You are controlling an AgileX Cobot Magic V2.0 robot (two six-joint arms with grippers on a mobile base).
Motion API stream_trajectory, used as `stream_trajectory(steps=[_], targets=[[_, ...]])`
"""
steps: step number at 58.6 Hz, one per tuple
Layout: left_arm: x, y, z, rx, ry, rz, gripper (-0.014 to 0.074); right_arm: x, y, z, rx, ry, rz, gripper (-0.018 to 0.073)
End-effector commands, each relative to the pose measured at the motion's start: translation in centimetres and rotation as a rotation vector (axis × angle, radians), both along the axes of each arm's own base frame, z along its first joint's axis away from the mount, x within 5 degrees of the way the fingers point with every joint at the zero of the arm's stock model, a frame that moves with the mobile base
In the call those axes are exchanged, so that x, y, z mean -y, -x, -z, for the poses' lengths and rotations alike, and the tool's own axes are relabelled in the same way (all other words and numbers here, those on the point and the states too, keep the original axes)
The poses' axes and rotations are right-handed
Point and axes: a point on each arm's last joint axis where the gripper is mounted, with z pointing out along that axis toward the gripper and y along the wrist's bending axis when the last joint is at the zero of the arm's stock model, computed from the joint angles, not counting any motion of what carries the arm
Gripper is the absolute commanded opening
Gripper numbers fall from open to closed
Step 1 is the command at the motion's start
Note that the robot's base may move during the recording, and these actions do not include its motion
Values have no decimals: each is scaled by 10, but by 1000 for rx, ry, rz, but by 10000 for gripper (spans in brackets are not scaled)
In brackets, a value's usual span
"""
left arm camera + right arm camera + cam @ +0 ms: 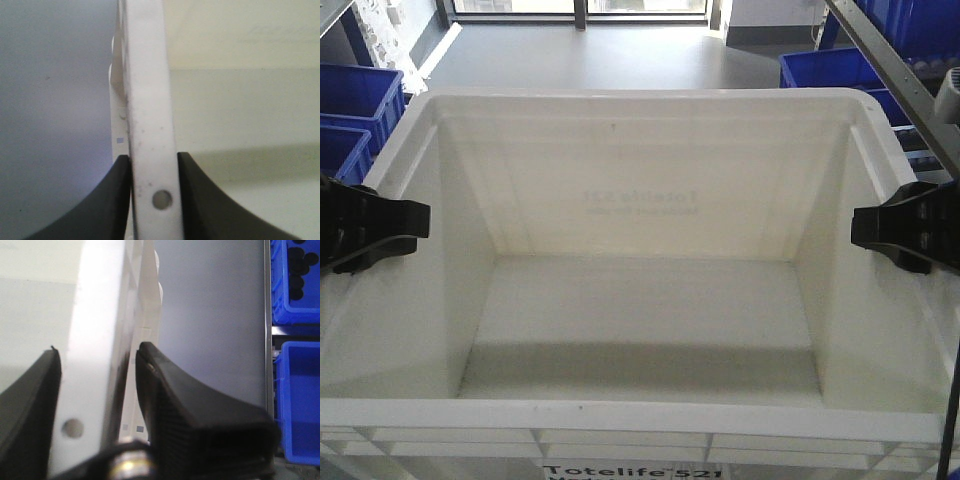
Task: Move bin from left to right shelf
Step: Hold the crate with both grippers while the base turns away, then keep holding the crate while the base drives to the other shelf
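The bin (640, 220), a large white tote with black "Totelife 521" print on its near wall, fills the front view and is empty inside. My left gripper (390, 225) is shut on its left rim, and in the left wrist view my left gripper (154, 167) has both black fingers pressed against the white rim (150, 100). On the opposite rim my right gripper (885, 228) is shut; the right wrist view shows my right gripper (97, 370) astride the ribbed rim (97, 315). I cannot tell whether the slanted steel rail (885, 55) at upper right is the right shelf.
Blue plastic bins stand at the far left (355, 100) and far right (830, 68); others (300, 400) sit in a rack beside the right arm. Grey floor (590, 55) stretches beyond the tote toward windows.
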Motion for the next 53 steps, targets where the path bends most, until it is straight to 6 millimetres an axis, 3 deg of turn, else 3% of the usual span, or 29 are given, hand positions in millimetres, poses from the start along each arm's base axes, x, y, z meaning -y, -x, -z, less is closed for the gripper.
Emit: stream_trajectory(steps=[1,53], targets=[[-1,2,-27,188,27,29,-6,8,-4,-20,159,36,26,20],[-1,2,-27,188,27,29,-6,8,-4,-20,159,36,26,20]])
